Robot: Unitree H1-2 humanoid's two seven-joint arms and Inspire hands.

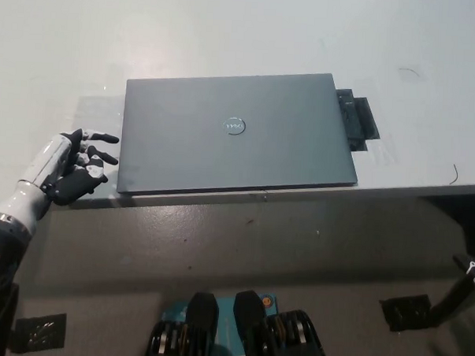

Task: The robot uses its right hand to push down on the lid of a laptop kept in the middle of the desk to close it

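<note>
A grey laptop [235, 134] lies flat in the middle of the white desk [228, 32], lid down, with a round logo at its centre. My white left hand [71, 167] hovers partly curled at the desk's front left edge, its fingers pointing toward the laptop's left side, a short gap away. My black right hand is out of the picture; only a dark bit of the arm [465, 286] shows at the lower right edge, below the desk.
A small black device [357, 122] lies against the laptop's right edge. The desk's front edge [300, 195] runs just in front of the laptop, with grey floor [242, 241] below it. Black floor brackets [403, 311] sit at the lower right and lower left.
</note>
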